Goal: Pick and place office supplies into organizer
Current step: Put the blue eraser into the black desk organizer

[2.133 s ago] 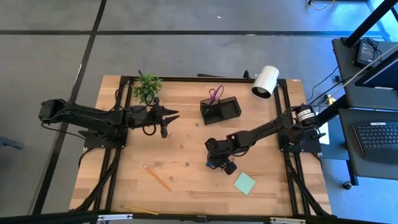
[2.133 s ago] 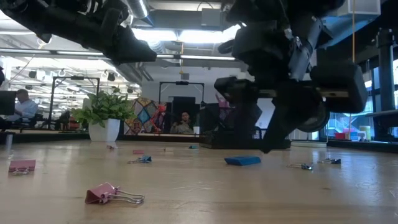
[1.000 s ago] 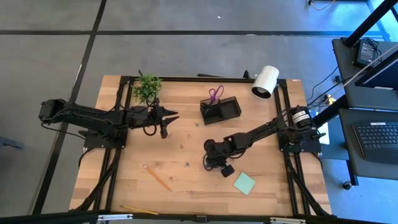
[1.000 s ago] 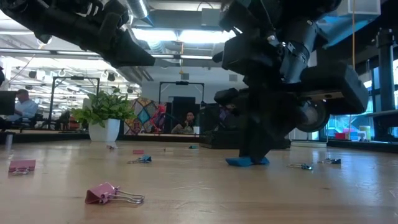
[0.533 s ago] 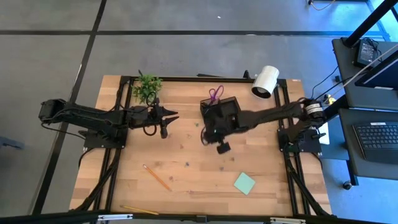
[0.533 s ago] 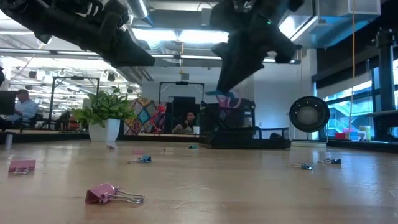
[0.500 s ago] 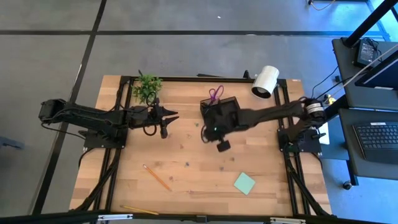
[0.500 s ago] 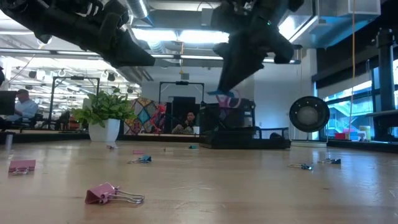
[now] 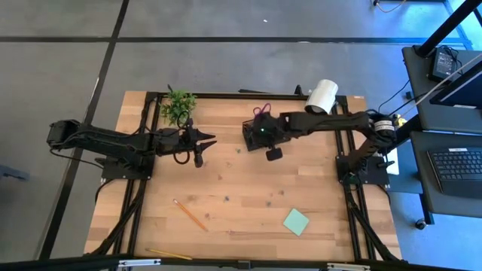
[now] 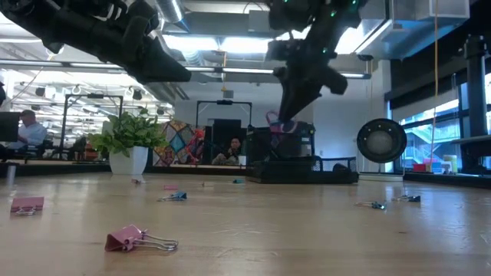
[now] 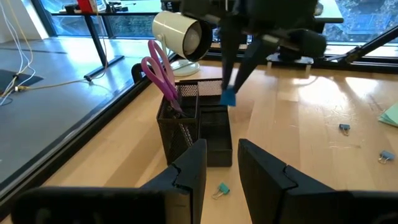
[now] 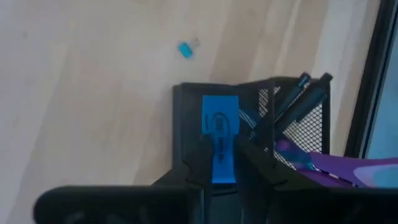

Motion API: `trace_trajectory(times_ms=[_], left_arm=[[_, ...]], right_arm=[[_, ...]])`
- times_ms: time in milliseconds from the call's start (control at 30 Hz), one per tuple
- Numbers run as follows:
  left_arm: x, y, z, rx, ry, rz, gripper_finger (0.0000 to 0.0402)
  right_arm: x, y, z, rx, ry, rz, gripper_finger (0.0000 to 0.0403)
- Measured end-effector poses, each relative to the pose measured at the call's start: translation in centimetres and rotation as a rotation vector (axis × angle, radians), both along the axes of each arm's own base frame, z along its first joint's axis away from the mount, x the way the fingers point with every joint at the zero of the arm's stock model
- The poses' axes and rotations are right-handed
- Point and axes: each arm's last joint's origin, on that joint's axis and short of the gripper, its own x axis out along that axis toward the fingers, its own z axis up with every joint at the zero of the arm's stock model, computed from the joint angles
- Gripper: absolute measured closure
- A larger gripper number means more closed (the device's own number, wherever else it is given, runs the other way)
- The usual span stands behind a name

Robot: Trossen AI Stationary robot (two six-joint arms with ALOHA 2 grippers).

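The small blue flat block (image 12: 220,138) has dark writing on its face. It is pinched between the two dark fingers of the right gripper (image 12: 219,163), which are clenched on it. The block hangs in the air right above the black wire-mesh organizer (image 9: 266,134), over one of its low boxes. The organizer stands at the far side of the wooden table (image 9: 226,173).

One pair of purple-handled scissors (image 11: 160,72) stands in the tall part of the organizer, with dark pens (image 12: 292,96) beside it.

On the table lie two pencils: one orange pencil (image 9: 190,215) and one yellow pencil (image 9: 169,254) near the front edge. There is one light-green square sticky-note pad (image 9: 296,221).

The left gripper (image 9: 212,138) waits near the small green plant (image 9: 178,105), holding nothing, its fingers a little apart.
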Motion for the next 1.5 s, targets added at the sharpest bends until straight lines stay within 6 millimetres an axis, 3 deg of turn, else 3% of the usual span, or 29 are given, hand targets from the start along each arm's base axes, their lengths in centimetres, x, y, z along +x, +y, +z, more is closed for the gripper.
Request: trace_trajectory(times_ms=[267,667,1500], left_arm=[[0.0,0.0,-0.1,0.002,0.006,0.008,0.0315],[-0.1,0.1,-0.4,0.005,0.046,0.023,0.0315],[-0.2,0.1,-0.4,0.012,0.046,0.049,0.0315]], right_arm=[[0.8,-1.7,-2.9,0.004,0.082,-0.019,0.0346],[1.9,-2.2,-6.6,0.022,0.163,-0.023,0.0346],[2.1,-2.2,-7.0,0.026,0.162,-0.034,0.0335]])
